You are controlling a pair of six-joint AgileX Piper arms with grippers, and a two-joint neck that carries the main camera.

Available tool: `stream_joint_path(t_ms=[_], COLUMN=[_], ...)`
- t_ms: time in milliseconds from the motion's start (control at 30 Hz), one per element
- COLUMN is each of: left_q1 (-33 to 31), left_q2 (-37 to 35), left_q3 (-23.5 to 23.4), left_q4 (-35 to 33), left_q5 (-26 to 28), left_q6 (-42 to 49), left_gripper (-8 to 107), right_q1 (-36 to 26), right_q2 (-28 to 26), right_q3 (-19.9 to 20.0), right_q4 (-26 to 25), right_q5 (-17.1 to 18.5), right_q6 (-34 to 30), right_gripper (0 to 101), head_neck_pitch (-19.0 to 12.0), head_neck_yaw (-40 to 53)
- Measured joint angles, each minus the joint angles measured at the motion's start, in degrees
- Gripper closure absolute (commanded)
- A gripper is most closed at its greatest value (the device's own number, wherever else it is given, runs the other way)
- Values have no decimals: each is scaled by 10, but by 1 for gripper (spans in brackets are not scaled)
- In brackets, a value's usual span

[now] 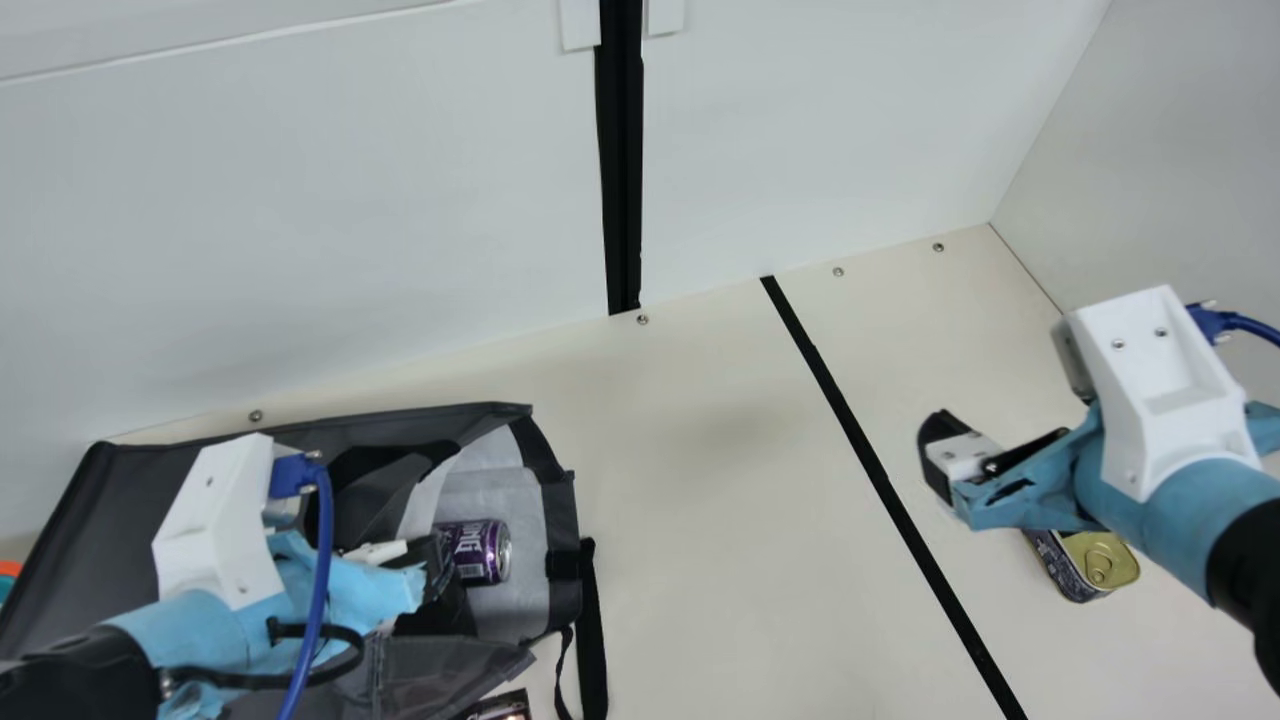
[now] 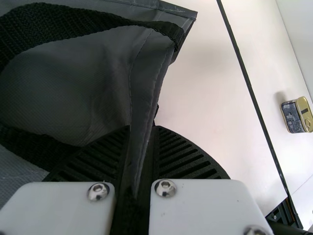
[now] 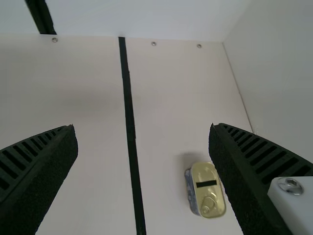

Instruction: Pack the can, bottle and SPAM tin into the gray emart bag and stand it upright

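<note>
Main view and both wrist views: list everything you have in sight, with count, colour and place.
gray bag: one, gray with pale lining and black straps, lying at the table's left
can: one, purple, on its side in the bag's mouth
SPAM tin: one, gold lid, dark side, right of the table strip
dark item: one, below the bag, cut off, kind unclear
orange-and-teal item: one, left edge
table strip: one, black
screws: four, silver, far table edge
table: one, cream
walls: two, white, behind and right
wall strip: one, black, upright
left gripper: one, black fingers, shut on the bag's fabric
right gripper: one, black fingers, open, near the tin
</note>
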Motion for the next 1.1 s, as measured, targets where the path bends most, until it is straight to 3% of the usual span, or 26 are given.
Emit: stream_joint_path(t_ms=[767, 1100], left_q1=[0, 0], left_q2=[0, 0], left_q3=[0, 0], left_q4=[0, 0], left_q5=[0, 0], left_q6=[0, 0], left_gripper=[107, 107], right_q1=[-87, -136], right_q2=[-32, -32], right_q3=[-101, -96], right_q4=[-84, -83], right_q5=[138, 140], right_q6=[82, 82], right_gripper=[6, 6], head_neck_pitch=[0, 0], head_neck_yaw=[-1, -1])
